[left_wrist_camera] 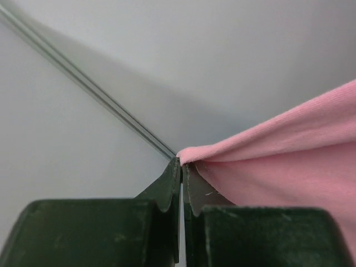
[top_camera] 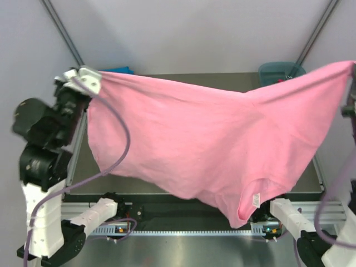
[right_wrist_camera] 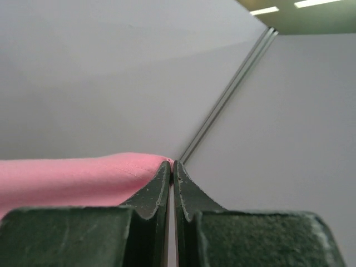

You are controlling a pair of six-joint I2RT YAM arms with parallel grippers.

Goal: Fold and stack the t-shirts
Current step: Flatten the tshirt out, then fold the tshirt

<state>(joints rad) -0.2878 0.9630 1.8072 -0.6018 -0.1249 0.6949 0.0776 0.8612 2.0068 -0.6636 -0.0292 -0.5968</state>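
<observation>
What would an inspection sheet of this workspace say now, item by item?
Surface: dark table, mostly hidden behind the shirt.
Job's things: pink t-shirt held up, spread between both grippers, collar hanging lowest.
Clutter: teal tub far right; blue item far left, mostly hidden.
Grippers: left gripper shut on one shirt corner; right gripper shut on the opposite end.
Cables: grey-purple cable loops from the left arm across the shirt.
Surroundings: pale walls, metal frame poles.
</observation>
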